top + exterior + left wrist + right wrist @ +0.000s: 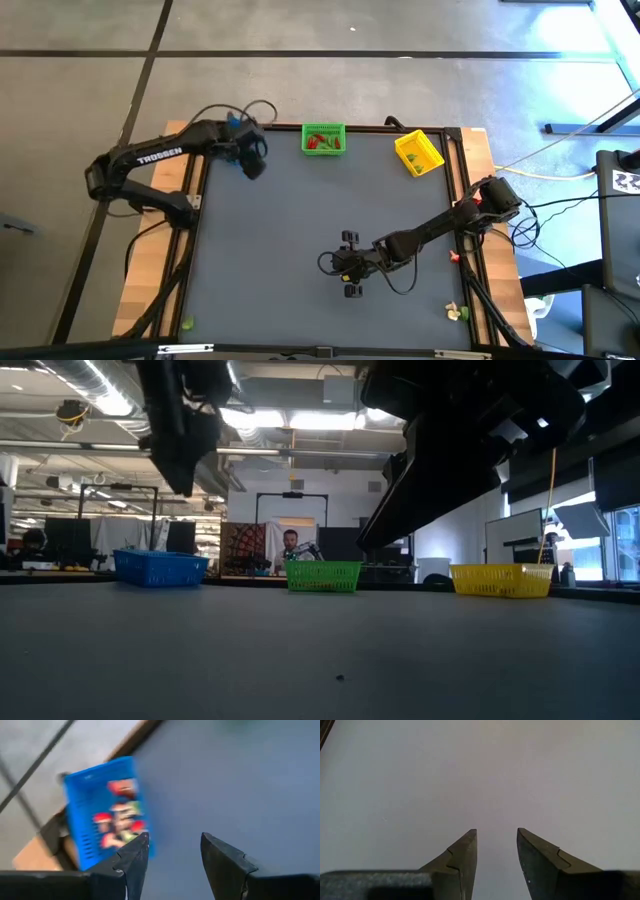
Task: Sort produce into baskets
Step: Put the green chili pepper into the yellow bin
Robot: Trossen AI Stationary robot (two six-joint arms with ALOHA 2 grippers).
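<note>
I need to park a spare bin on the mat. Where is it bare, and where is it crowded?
Bare: the mat's left and middle, between the left gripper and right gripper. Crowded: the far edge, with the blue basket, green basket and yellow basket. Loose pieces sit at the near right corner.

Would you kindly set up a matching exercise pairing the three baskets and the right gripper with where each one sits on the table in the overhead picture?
Things:
1. blue basket
2. green basket
3. yellow basket
4. right gripper

Places:
A. far right corner of the table
B. over bare mat, middle of the near half
C. middle of the far edge
D. far left corner, beneath the left gripper

Pairs: 1-D, 2-C, 3-A, 4-B
</note>
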